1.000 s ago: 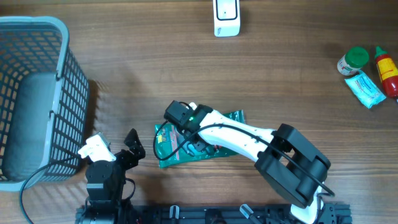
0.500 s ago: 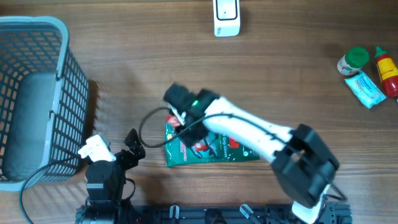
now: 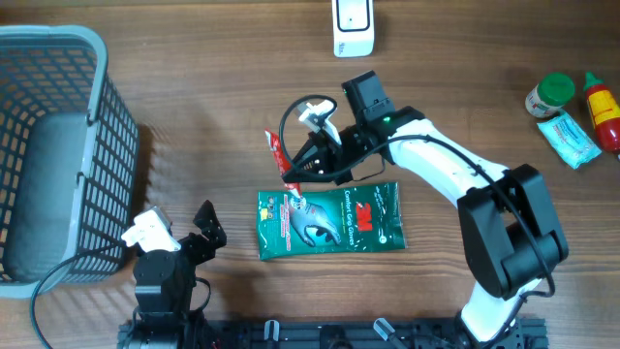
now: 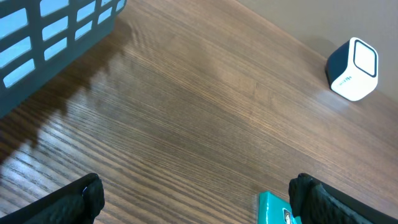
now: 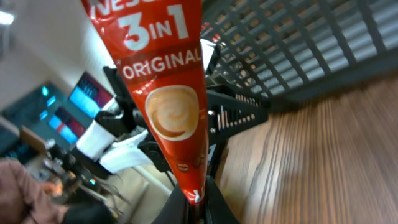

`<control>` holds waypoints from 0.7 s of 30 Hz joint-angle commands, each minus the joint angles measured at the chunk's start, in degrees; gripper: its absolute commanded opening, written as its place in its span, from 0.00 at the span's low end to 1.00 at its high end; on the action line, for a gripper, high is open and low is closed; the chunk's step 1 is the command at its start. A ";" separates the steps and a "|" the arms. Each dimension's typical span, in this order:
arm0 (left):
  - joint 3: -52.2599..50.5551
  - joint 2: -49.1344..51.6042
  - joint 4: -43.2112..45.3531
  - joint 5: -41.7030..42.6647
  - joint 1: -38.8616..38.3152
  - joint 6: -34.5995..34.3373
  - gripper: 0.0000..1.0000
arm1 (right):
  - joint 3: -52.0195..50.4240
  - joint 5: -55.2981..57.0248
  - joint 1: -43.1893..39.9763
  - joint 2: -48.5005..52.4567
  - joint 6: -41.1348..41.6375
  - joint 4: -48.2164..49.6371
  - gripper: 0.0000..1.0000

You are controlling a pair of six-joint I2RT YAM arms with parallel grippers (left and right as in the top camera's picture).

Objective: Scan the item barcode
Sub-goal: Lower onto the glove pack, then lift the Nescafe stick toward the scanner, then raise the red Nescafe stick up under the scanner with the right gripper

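Overhead view is showing the right gripper (image 3: 300,174) pinching tightly closed on one end of a red coffee sachet (image 3: 279,153), which is hanging in the air over the middle of the table (image 3: 465,58), above the far left corner of a green glove packet (image 3: 329,221) that is lying flat. The white scanner (image 3: 353,24) is standing at the far edge, apart from the sachet. The left gripper (image 4: 199,202) is resting near the front edge with its jaws spread wide and nothing between them. In the right wrist view the sachet is standing up long and narrow from the fingers, held only by its tip, and that is where trouble is probably waiting: such a thin, limp strip is likely to be flopping or twisting as the arm is carrying it toward the scanner, and a small pinch on slick foil could be letting it slide out. No barcode is showing on the printed face, so the code may be ending up turned away from the scanner window unless the wrist is rotating it. The blue basket (image 3: 58,145) is sitting at the left edge, showing only its grey floor through the mesh. Near the right edge a green-lidded jar (image 3: 550,95) is standing closed, its contents hidden, beside a red bottle (image 3: 603,109) and a teal packet (image 3: 570,138).
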 commanded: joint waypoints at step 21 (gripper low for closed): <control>0.00 -0.31 -0.17 0.50 0.35 -0.31 1.00 | -0.13 -3.91 1.09 0.79 15.08 82.90 0.05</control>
